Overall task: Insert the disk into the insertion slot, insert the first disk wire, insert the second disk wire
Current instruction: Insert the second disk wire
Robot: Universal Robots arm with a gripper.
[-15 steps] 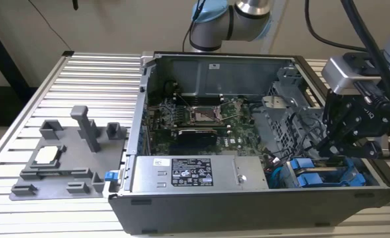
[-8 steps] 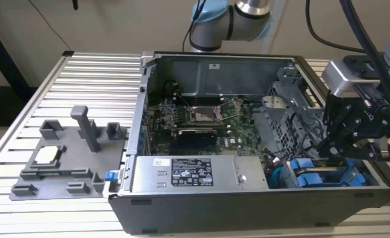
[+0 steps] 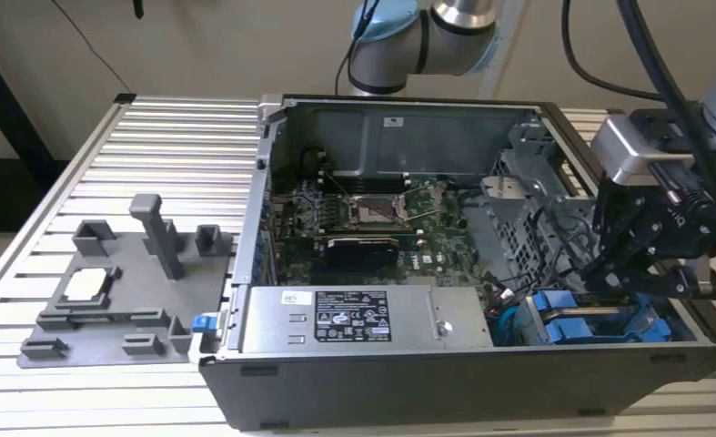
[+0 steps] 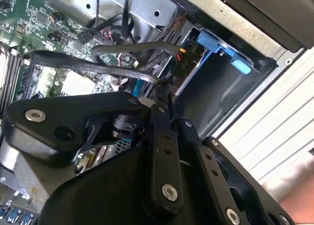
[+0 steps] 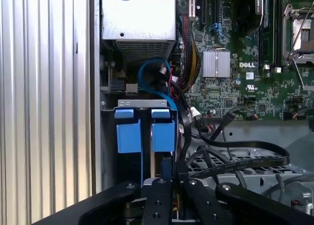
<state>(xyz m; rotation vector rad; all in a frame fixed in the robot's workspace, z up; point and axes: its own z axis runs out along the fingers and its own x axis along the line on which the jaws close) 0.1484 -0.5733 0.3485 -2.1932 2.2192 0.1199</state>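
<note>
The case (image 3: pixel 455 364) lies open on the table (image 3: pixel 176 137), with the fixture (image 3: pixel 115 291) beside it on the exterior view's left. Inside the case, the board (image 3: pixel 358 218) lies in the middle, the power supply (image 3: pixel 364 319) sits along the near wall, and the drive cage (image 3: pixel 539 218) stands on the exterior view's right. The disk sits in the near corner between the power supply and the case's right wall, and the gripper (image 3: pixel 630 278) hangs just above it, with cables (image 5: pixel 221 151) running between cage and board.
</note>
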